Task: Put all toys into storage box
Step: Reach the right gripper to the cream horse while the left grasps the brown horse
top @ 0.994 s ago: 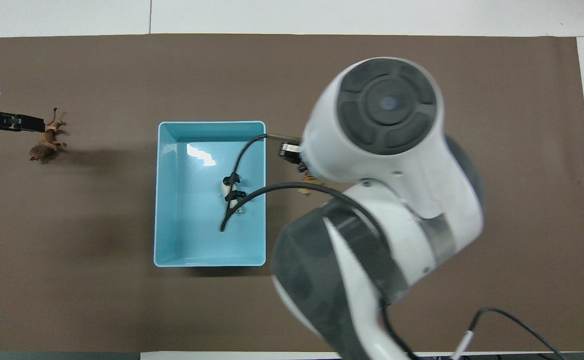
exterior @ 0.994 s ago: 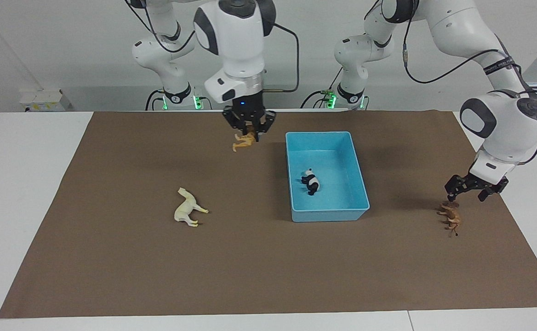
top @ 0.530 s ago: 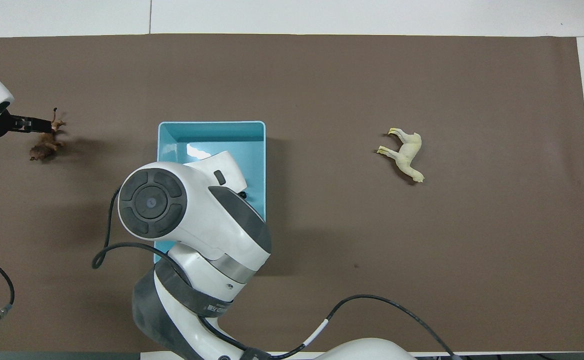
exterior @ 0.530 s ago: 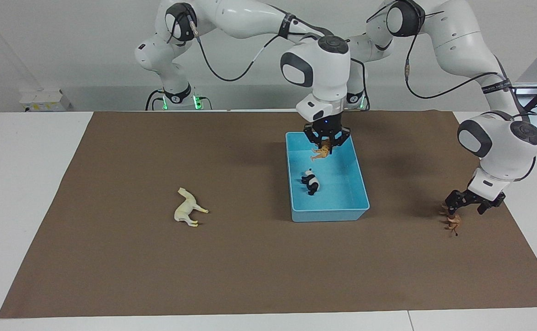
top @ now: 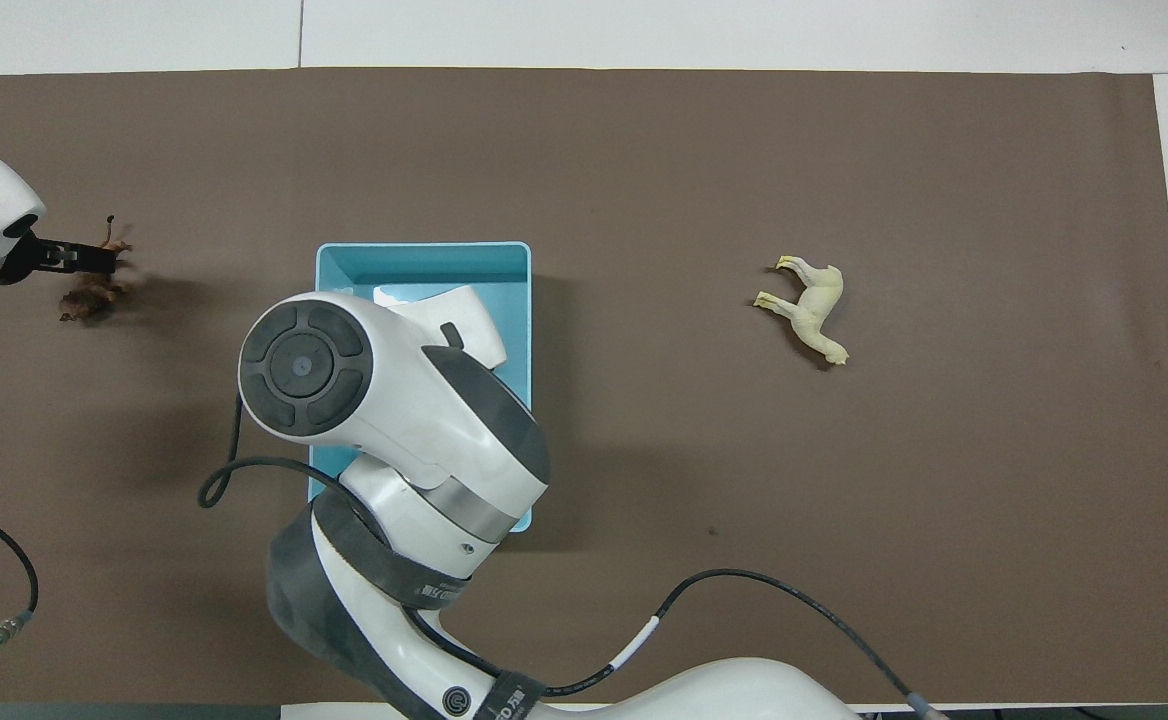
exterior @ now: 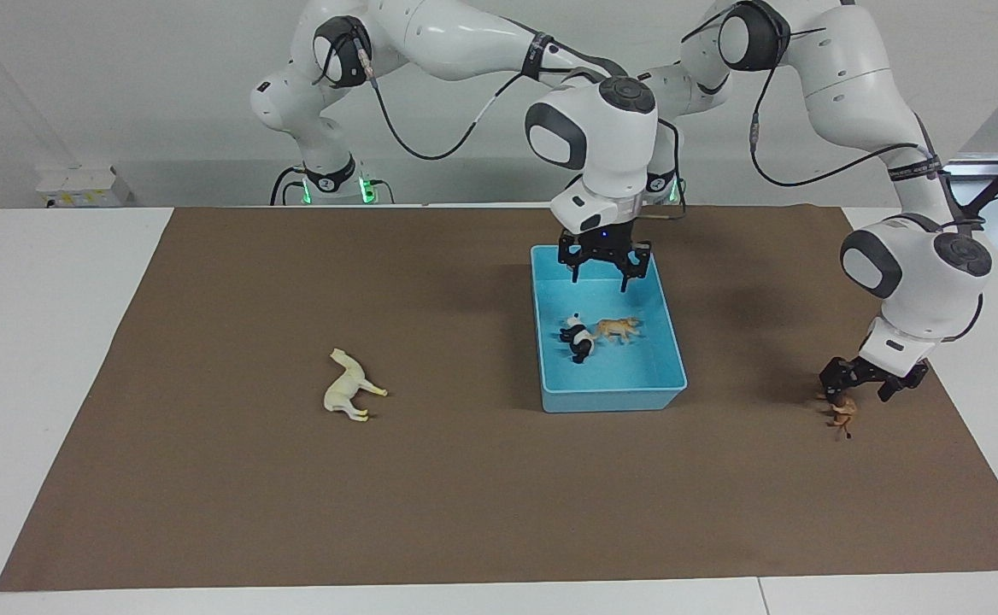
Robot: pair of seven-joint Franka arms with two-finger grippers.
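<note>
Orange striped tiger [exterior: 619, 327] lies in lt-blue storage box [exterior: 674, 342] w/ panda [exterior: 578, 338].

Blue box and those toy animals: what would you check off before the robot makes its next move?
1. Tiger inside the blue box: ok, lying beside the panda.
2. Right hand empty and open over the box: ok.
3. Left hand low over the brown lion: ok, open.
4. Left hand already gripping that animal: not ok, nothing held.
5. White horse in the box: not ok, it lies on the brown mat toward the right arm's end.
</note>
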